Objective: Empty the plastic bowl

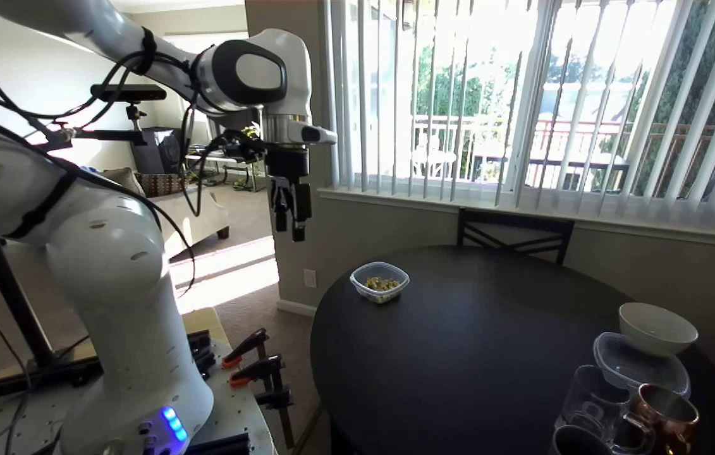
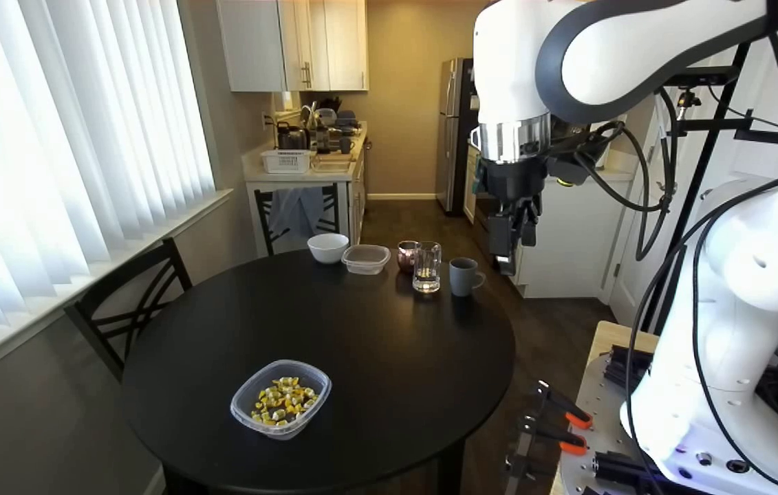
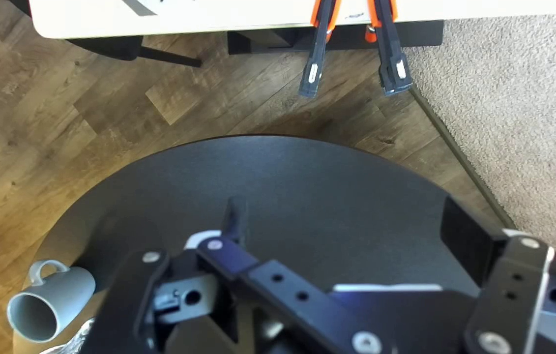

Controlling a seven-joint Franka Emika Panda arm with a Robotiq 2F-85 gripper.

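Note:
The plastic bowl (image 1: 364, 292) is clear and translucent with rounded corners. It stands upright on the black round table (image 1: 477, 335), near the edge, and shows in both exterior views (image 2: 253, 386). Several small yellow and whitish pieces (image 2: 284, 400) lie in it; they also show in the other exterior picture (image 1: 382, 284). My gripper (image 1: 290, 229) hangs pointing down, well above table height and apart from the bowl. It also shows in an exterior view (image 2: 515, 251). In the wrist view my gripper (image 3: 351, 231) has its fingers wide apart with nothing between them. The bowl is out of the wrist view.
At the table's far end stand a white bowl (image 2: 327, 247), another clear plastic container (image 2: 366, 260), a copper mug (image 2: 407, 254), a glass mug (image 2: 426, 268) and a grey mug (image 2: 462, 278). Chairs (image 2: 134, 302) stand by the table. Clamps (image 3: 313, 64) stick out from the robot's base.

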